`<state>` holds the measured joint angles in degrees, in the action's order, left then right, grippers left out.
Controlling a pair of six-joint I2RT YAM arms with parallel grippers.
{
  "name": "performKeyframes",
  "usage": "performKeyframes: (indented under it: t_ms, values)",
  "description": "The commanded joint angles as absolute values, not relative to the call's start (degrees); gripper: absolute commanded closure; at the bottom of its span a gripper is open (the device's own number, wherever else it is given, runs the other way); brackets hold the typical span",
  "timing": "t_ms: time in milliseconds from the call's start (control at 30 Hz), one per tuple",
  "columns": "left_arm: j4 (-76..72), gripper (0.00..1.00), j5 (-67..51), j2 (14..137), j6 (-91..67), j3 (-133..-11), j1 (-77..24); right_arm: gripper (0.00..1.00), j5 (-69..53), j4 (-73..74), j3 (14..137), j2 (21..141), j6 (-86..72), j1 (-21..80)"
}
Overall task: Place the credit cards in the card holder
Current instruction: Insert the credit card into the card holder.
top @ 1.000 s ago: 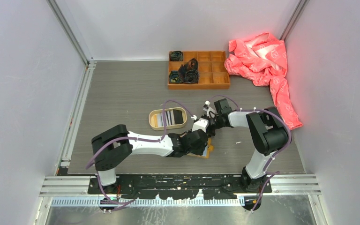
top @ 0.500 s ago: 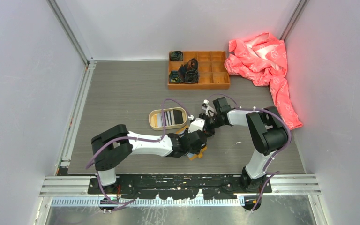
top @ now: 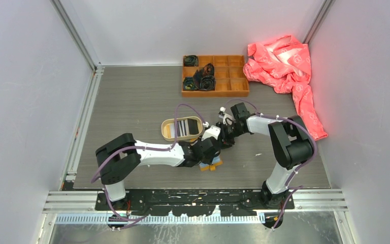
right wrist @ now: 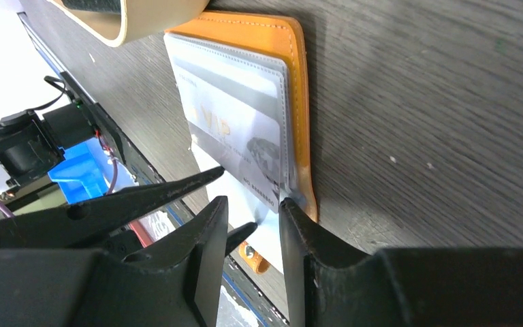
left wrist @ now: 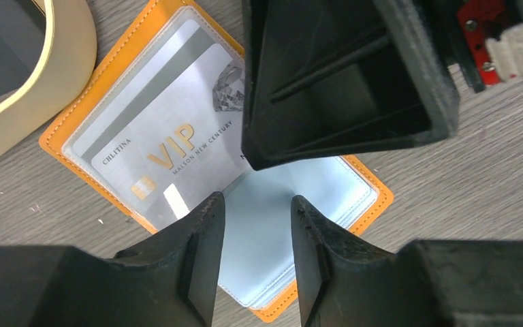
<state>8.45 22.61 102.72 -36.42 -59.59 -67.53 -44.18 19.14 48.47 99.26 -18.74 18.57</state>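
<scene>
The card holder [left wrist: 327,184] lies open on the table, orange-edged with pale blue pockets, and shows small under the arms [top: 212,164]. A silver VIP credit card [left wrist: 170,136] sits in its clear left pocket, also seen in the right wrist view [right wrist: 235,129]. More credit cards [top: 185,126] lie in the oval tan tray [top: 166,129]. My left gripper [left wrist: 253,225] hovers open over the blue pockets with nothing between its fingers. My right gripper [right wrist: 252,218] is open at the holder's fold; one fingertip [right wrist: 291,208] touches the clear pocket's edge. The two grippers stand close together [top: 218,142].
The tan tray's rim [left wrist: 68,61] lies just beside the holder's far corner. An orange wooden compartment box [top: 231,76] with dark rolled items stands at the back. A pink-red cloth [top: 284,61] is heaped at the back right.
The right gripper has opened from nearly shut. The left gripper shifted slightly left, and the card holder moved left with it.
</scene>
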Motion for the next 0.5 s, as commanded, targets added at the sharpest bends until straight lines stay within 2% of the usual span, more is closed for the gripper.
performKeyframes:
  t_ms: [0, 300, 467]
  values:
    - [7.60, 0.59, 21.73, 100.54, -34.35, -59.38, -66.53, 0.60, -44.40, 22.54, 50.65, 97.39, -16.21, 17.79]
    - [6.96, 0.59, 20.96, 98.63, -32.91, -58.91, -65.56, 0.57, -47.18, 27.89, 52.87, 97.17, -12.25, 15.96]
    - [3.22, 0.60, 17.76, 93.51, -33.33, -54.91, -65.54, 0.58, -47.52, 31.24, 54.55, 95.15, -8.72, 14.74]
